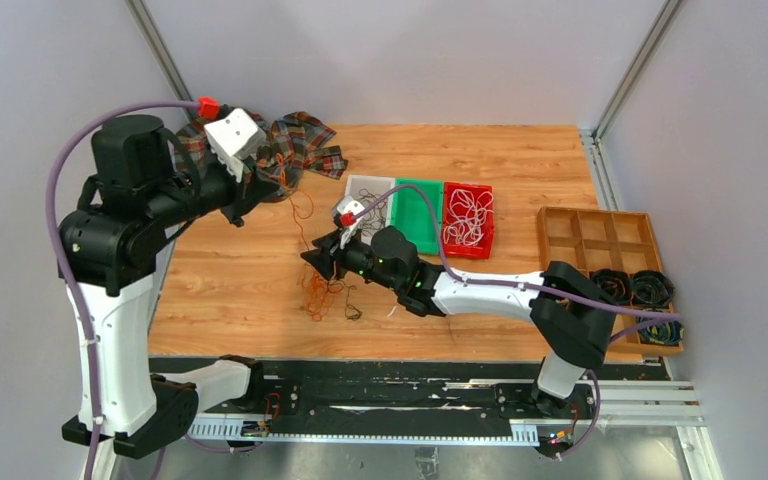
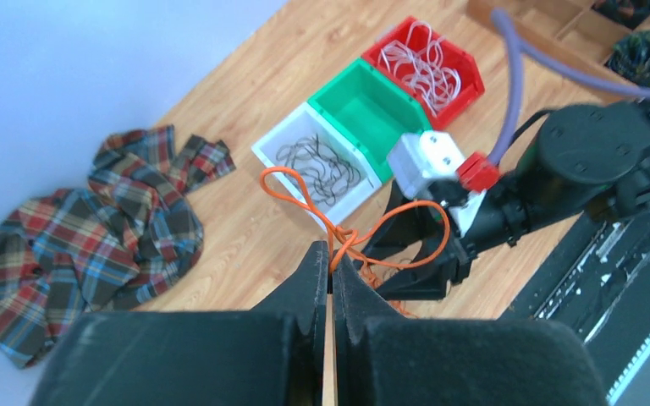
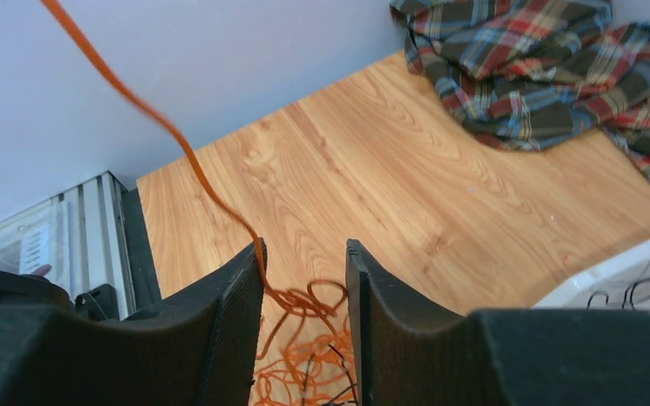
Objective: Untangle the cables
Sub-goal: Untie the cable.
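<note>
My left gripper (image 2: pixel 331 260) is shut on a thin orange cable (image 2: pixel 303 188), held high above the table (image 1: pixel 520 160). The cable loops past its fingertips and hangs down to a tangle of orange and black cables (image 1: pixel 328 290) on the wood. In the top view the left gripper (image 1: pixel 260 188) is up at the left. My right gripper (image 1: pixel 314 258) hovers well above the tangle. In the right wrist view the right gripper (image 3: pixel 305 254) is open. The taut orange cable (image 3: pixel 188 161) runs down along its left finger into the tangle (image 3: pixel 309 359) below.
A white bin (image 1: pixel 365 190) with black cables, a green bin (image 1: pixel 418 215) and a red bin (image 1: pixel 468 220) with white cables stand side by side. A plaid cloth (image 1: pixel 300 145) lies at the back left. A wooden compartment tray (image 1: pixel 600 235) with dark coils is at the right.
</note>
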You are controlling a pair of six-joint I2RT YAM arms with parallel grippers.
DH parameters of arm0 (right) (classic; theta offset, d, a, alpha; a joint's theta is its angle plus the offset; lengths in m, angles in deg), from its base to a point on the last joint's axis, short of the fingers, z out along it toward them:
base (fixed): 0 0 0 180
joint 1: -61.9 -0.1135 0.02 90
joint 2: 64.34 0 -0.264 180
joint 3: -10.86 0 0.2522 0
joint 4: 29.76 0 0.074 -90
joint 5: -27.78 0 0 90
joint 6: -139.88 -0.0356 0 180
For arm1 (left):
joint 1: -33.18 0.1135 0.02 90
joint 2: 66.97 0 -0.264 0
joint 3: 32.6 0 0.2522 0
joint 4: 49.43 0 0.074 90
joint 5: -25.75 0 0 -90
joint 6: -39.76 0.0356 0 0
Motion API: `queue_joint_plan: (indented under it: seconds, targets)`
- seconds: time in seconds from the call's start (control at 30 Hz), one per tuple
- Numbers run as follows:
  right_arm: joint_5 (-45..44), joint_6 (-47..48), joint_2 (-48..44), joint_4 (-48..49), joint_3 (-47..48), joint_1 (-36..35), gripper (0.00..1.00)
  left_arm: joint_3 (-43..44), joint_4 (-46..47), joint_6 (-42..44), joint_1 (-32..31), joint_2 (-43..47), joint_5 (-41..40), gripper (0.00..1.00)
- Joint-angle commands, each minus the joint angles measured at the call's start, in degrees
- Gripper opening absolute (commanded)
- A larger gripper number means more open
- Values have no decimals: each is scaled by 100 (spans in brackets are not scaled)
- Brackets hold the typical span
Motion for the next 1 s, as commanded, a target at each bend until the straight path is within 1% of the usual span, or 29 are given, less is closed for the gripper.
queue_joint_plan:
  seconds: [0.0,0.27,0.43,0.53,0.6,0.67,0.73,0.77,0.8,0.87,0.9,0.97]
  targets:
    - [-243,-168,226,288,-272,-60,39,625,-21,-277,-40,-8,184,0]
    - [-566,-332,557,576,-791,-54,39,1649,-9,-507,-40,-211,219,0]
    - [-845,-538,728,803,-1209,-48,38,2383,7,-600,-40,-377,98,0]
    - [-988,-748,785,949,-1443,-37,35,2912,15,-614,-40,-545,-113,0]
    - [-1051,-887,818,992,-1566,-39,32,3246,27,-583,-40,-665,-290,0]
    - [-1119,-957,813,1042,-1676,-37,28,3397,30,-487,-37,-709,-409,0]
    - [-1262,-1005,653,1089,-1809,-37,27,3364,31,-362,-40,-694,-501,0]
    - [-1328,-978,502,1146,-1894,-37,28,3285,34,-300,-39,-659,-543,0]
    - [-1394,-945,317,1176,-1971,-37,32,3130,27,-232,-40,-598,-553,0]
    - [-1425,-783,-139,1114,-1998,-37,44,2698,21,-117,-40,-448,-543,0]
    - [-1365,-651,-357,1002,-1947,-37,48,2486,25,-87,-40,-376,-495,0]
    - [-1186,-426,-742,639,-1692,-37,54,2162,25,-28,-40,-257,-353,0]
